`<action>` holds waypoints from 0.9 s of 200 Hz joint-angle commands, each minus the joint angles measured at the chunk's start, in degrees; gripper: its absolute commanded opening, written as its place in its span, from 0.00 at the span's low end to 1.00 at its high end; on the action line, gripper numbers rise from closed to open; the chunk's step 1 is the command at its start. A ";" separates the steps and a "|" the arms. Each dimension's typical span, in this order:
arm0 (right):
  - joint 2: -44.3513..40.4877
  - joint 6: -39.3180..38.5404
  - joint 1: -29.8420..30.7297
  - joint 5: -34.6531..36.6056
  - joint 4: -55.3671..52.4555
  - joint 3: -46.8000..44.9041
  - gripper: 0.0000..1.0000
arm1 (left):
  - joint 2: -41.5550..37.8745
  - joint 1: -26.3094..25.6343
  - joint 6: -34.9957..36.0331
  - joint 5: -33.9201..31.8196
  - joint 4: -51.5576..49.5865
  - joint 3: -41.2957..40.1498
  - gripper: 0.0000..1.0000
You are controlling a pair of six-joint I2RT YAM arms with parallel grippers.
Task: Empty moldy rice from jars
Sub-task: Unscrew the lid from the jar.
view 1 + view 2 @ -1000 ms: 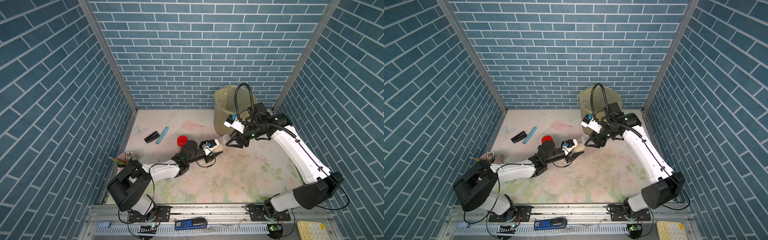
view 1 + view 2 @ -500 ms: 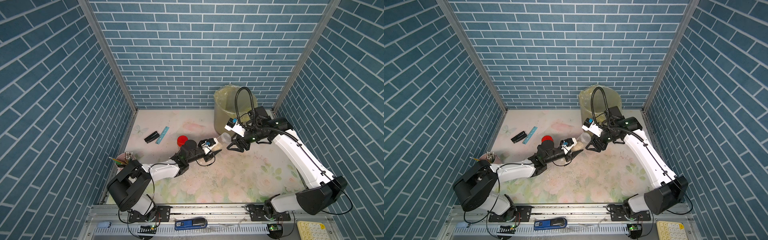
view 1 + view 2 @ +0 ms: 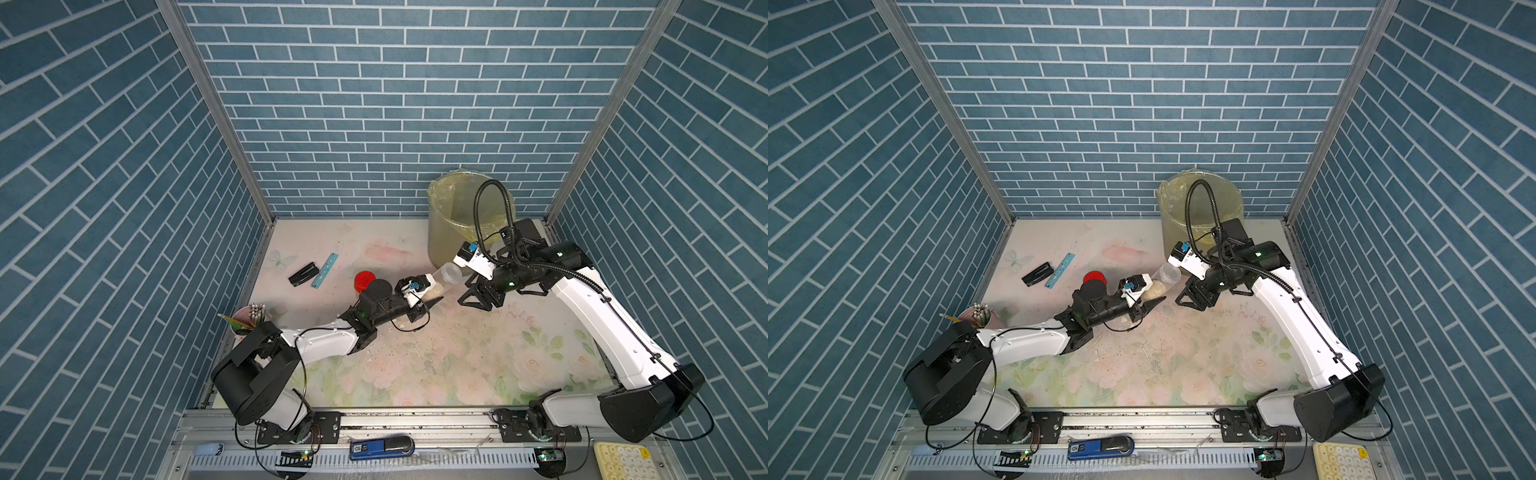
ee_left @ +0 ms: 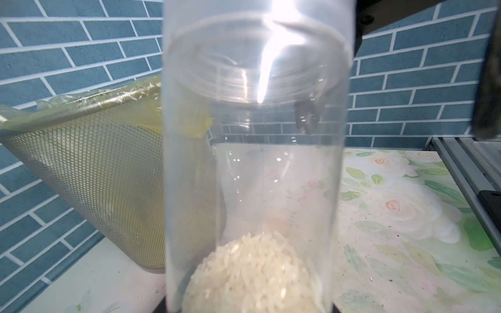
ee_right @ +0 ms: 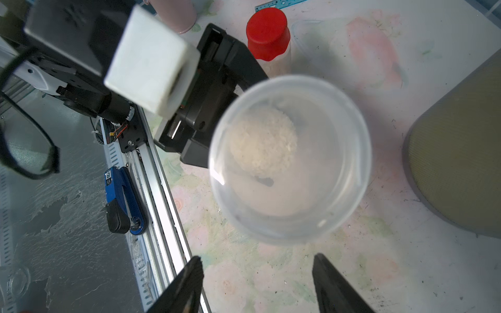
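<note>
red-capped jar (image 3: 365, 279) stands upright, well left of the bin | left gripper (image 3: 426, 296) clamped tight on tilted clear jar (image 3: 444, 277) | moldy rice (image 4: 252, 273) heaped at its gripped end | right gripper (image 5: 257, 258) parted, empty, just beside jar's far end | bin (image 3: 453, 224) back right

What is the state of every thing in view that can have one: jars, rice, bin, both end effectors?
Clear plastic jar: held tilted, translucent lid on.
Pale beige moldy rice: inside that jar, at its base.
Small jar with a red ribbed cap: upright, closed.
Mesh bin lined with a yellow bag: upright, open.
Left end effector: shut on that jar.
Right end effector: open, empty.
</note>
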 commanded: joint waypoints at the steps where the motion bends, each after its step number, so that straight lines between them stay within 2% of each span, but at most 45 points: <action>1: -2.27 1.16 -1.06 0.82 1.38 -0.31 0.66 | -1.96 0.28 -0.64 0.11 2.60 -0.11 0.11; 23: -3.11 3.13 -1.61 0.67 1.93 0.83 0.67 | -2.35 0.28 -0.64 -0.46 3.10 -0.59 0.11; 48: -3.55 11.25 -1.88 -0.10 2.43 3.72 0.67 | -2.13 0.20 0.68 -2.22 3.04 -0.84 0.12; 78: -4.88 30.32 -1.88 6.24 3.86 6.72 0.66 | -1.95 0.19 3.70 -5.62 2.93 -1.25 0.12; 89: -5.55 41.10 -1.89 10.11 4.39 7.22 0.66 | -1.82 0.14 4.84 -6.43 2.72 -1.06 0.12; 110: -7.23 57.68 -1.65 12.50 5.90 5.22 0.66 | -0.72 -0.31 7.01 -8.47 2.76 -0.52 0.12; 124: -9.02 67.94 0.24 15.36 8.29 2.42 0.66 | 0.33 -1.06 8.86 -10.15 3.24 0.05 0.12; 142: -9.99 76.57 3.60 19.14 10.43 0.79 0.67 | 1.74 -1.72 10.28 -11.27 3.33 0.79 0.12; 145: -9.95 77.56 4.37 19.77 10.67 0.82 0.68 | 1.91 -1.81 10.50 -11.45 3.40 0.79 0.13; 147: -9.81 78.37 5.01 20.24 10.93 0.89 0.76 | 2.12 -1.89 10.61 -11.52 3.42 0.82 0.12; 152: -9.24 79.51 6.11 20.89 10.61 1.34 0.82 | 2.49 -2.04 10.87 -11.80 3.84 0.76 0.12; 159: -8.51 80.92 7.16 21.74 10.20 2.26 0.84 | 2.96 -2.39 11.07 -12.24 4.25 0.82 0.12; 180: -5.86 83.00 9.01 22.89 10.00 4.45 0.99 | 3.54 -3.22 11.80 -12.63 3.99 0.85 0.13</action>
